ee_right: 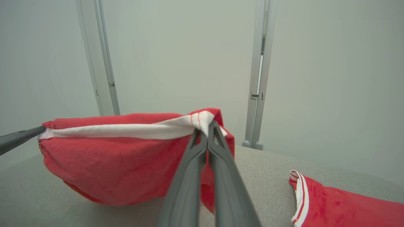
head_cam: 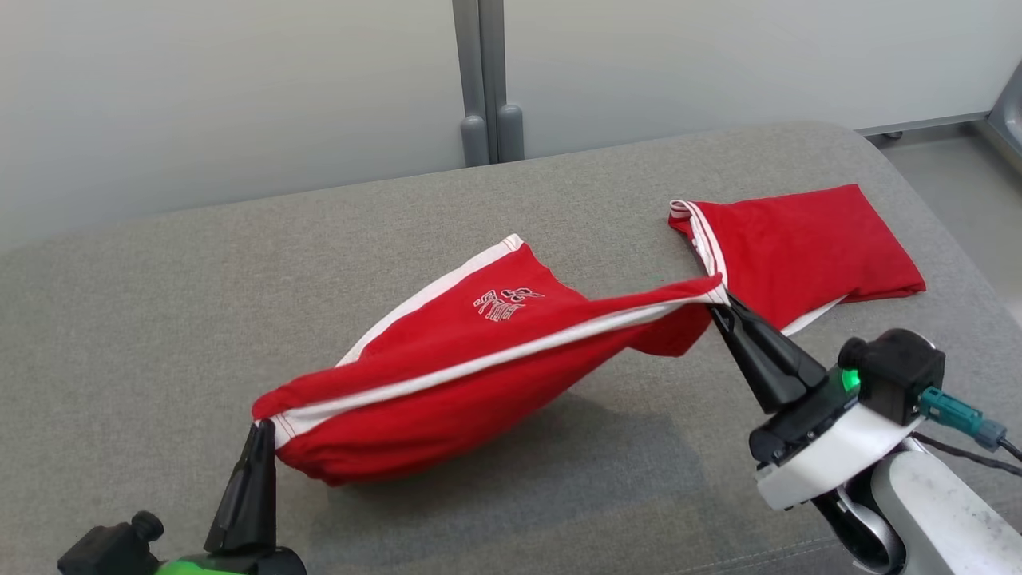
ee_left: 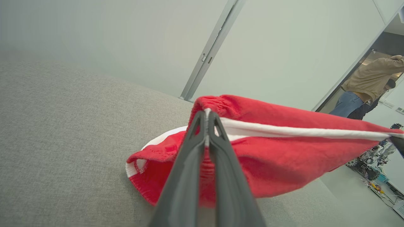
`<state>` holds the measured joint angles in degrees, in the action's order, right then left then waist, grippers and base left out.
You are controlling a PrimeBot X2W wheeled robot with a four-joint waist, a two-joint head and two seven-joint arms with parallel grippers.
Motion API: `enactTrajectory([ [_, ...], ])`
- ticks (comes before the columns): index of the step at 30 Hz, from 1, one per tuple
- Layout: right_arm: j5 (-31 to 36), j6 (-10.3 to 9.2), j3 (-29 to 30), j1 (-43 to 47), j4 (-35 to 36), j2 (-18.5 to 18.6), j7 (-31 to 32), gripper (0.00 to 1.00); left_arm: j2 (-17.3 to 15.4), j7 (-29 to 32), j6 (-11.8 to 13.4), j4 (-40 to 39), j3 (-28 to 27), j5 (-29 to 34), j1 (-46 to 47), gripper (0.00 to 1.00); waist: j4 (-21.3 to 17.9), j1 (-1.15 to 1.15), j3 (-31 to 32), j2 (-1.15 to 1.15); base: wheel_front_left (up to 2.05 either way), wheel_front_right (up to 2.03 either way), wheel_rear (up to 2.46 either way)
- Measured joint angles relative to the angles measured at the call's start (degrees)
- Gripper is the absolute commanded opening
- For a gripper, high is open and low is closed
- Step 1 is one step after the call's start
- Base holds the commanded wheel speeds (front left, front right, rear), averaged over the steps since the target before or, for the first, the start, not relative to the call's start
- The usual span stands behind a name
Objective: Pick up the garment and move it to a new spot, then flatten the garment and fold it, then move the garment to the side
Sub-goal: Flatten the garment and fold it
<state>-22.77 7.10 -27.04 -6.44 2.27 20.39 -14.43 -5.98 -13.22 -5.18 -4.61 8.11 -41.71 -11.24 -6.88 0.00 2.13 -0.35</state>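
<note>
Both pinched tight, left gripper (head_cam: 262, 435) and right gripper (head_cam: 718, 306) hold the red white-striped fabric garment (head_cam: 479, 359) stretched lengthwise above the grey upholstered bench (head_cam: 160, 319).

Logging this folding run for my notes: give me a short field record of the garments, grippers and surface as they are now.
held garment: red, white stripe, pulled out lengthwise, sagging in the middle
left gripper: shut on its left end
right gripper: shut on its right end
second garment: red, lying flat, far right
surface: grey fabric cushion
</note>
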Motion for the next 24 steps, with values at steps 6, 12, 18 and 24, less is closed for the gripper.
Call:
enactTrajectory([
  [6, -2.8, 0.02, -0.9, 5.0, -2.8, 1.7, 2.3, 0.0, 0.4, 1.8, 0.7, 0.3, 3.0, -0.2, -2.2, 0.0, 0.7, 0.0, -0.5, 0.0, 0.0, 0.0, 0.0],
  [12, -6.7, 0.02, -0.6, 5.6, -7.0, 1.6, 4.5, 0.0, 1.2, 3.7, 1.3, 1.6, 5.2, -0.5, -2.4, 0.0, 2.1, 0.0, -1.7, 0.0, 0.0, 0.0, 0.0],
  [18, -9.6, 0.02, -2.4, -0.2, -9.6, 2.0, 8.4, 0.0, 1.3, 5.3, 2.5, 3.7, 5.0, -0.7, 0.0, 0.0, 3.6, 0.0, -3.7, 0.0, 0.0, 0.0, 0.0],
  [24, -12.6, 0.02, -3.3, -8.7, -13.6, 3.4, 13.1, 0.0, 1.7, 7.9, 3.8, 7.6, 5.2, -0.9, 7.9, 0.0, 5.8, 0.0, -6.2, 0.0, 0.0, 0.0, 0.0],
])
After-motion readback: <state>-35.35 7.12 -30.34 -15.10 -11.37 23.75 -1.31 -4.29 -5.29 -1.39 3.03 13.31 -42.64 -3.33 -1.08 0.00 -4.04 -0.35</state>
